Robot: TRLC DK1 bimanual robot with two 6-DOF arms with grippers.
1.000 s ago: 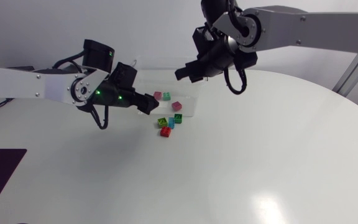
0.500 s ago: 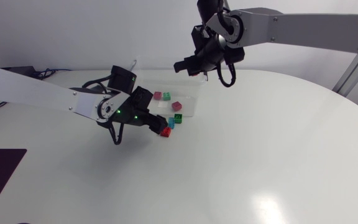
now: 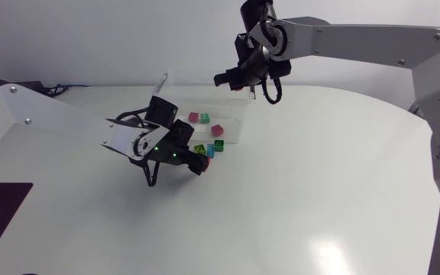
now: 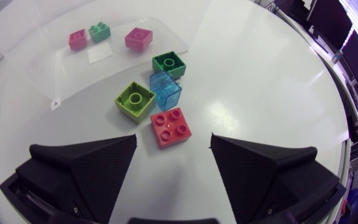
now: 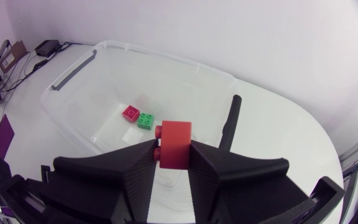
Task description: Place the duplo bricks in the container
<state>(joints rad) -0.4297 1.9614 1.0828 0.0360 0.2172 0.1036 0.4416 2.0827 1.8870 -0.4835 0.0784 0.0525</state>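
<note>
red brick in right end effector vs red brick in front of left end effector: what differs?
The held red brick is clamped in the right end effector, in the air by the container; the table red brick lies free ahead of the open left end effector. The held red brick's studs point sideways; the table red brick's point up. Both are red, neither is in the container.

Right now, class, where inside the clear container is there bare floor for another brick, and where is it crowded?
Free: in the container, the floor toward its grey handle, beyond the pink brick and green brick. Crowded: that pair by the white label, and the four loose bricks huddled outside the wall.
</note>
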